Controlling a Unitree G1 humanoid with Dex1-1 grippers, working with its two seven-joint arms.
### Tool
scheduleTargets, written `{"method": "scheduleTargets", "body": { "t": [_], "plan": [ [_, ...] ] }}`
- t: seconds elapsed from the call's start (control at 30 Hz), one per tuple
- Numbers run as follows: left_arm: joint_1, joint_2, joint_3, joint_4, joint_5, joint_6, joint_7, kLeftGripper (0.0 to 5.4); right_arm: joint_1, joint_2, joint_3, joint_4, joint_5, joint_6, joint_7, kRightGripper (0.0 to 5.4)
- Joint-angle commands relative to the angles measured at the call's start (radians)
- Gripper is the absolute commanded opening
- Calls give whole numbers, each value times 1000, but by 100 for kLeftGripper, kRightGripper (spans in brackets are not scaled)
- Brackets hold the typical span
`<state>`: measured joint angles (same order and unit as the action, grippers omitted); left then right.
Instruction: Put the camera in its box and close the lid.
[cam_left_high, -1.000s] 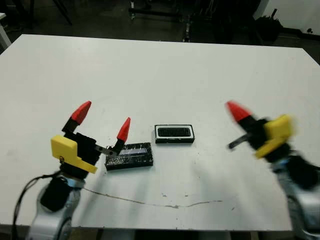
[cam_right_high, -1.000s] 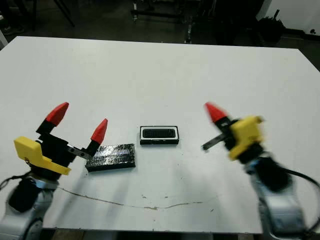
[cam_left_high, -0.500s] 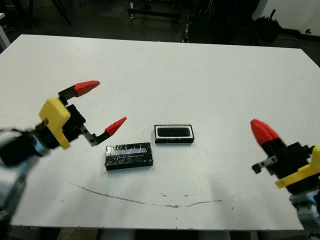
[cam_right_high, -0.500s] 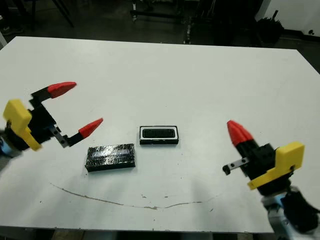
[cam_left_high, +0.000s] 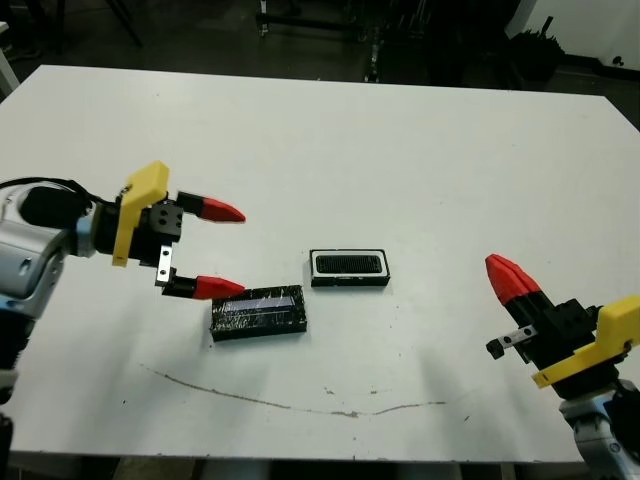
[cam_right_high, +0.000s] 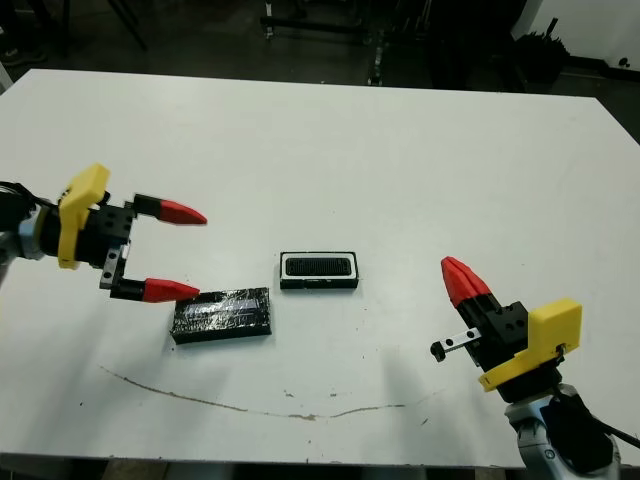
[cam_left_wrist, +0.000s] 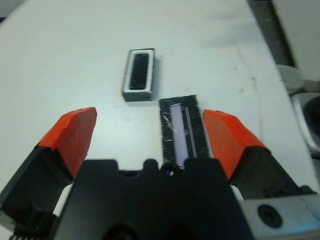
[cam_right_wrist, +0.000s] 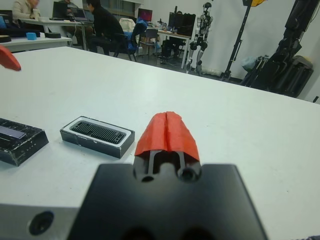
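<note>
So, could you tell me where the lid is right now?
In the head views the lid lies flat on the table, left of centre, beside the box and apart from it, near the left gripper.

One white table (cam_left_high: 330, 130). On it, three task items: one box (cam_left_high: 349, 268), black tray with white lining; one camera (cam_left_high: 349, 264), dark slab lying in the box's hollow; one lid (cam_left_high: 258, 312), glossy black with pale stripe, just left and near of the box. Two grippers: left gripper (cam_left_high: 220, 249), right gripper (cam_left_high: 507, 277). Red fingertips: four total, two per gripper.
</note>
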<state>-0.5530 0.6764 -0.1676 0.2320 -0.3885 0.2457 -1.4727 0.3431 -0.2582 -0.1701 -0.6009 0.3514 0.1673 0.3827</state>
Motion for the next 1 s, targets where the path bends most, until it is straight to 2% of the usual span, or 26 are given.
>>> {"method": "scheduleTargets", "body": {
  "t": [0.03,0.33,0.53,0.77,1.0],
  "plan": [
    [11,-21,2,24,11,-51,-18,540,4,-1,-1,11,-13,-14,-12,1],
    [52,-24,-3,18,17,-59,-33,540,4,0,-2,10,6,8,-13,1],
    [83,-21,-22,-20,48,-94,-34,540,7,-6,0,-3,-1,19,-29,1],
    [146,-2,-18,-125,74,39,80,540,13,-8,-1,-14,4,21,-35,1],
    [197,8,-13,-158,99,18,137,540,15,-8,-4,-16,19,18,-29,1]
  ]
}}
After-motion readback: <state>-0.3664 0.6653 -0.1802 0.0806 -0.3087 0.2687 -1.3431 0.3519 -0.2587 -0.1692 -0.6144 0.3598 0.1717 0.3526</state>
